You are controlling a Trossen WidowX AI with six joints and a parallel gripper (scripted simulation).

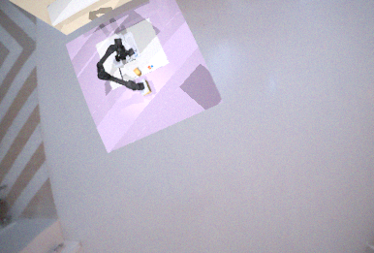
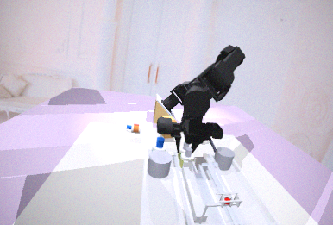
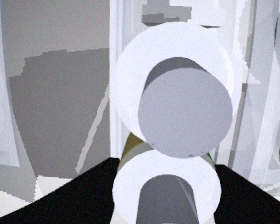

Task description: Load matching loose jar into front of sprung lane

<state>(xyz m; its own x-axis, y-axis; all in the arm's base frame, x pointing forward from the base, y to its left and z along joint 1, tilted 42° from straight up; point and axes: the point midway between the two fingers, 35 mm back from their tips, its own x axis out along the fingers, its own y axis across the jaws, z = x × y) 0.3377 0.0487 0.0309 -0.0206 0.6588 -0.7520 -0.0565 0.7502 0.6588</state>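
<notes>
My gripper is shut on a jar with a white shoulder and a grey cap. Its fingers stand either side of it. A similar jar with a white shoulder and a large round grey cap is just ahead of it in the wrist view, in line between the lane rails. The two jars overlap in that view; I cannot tell whether they touch. Some olive body shows between them. The jars' feet and the front stop are hidden. The pusher plate is not clear to see.
Large grey cylinders stand either side of the lane. A blue-topped piece is at the left. A small orange piece and a blue one lie farther back. A red piece sits in a bracket near the camera.
</notes>
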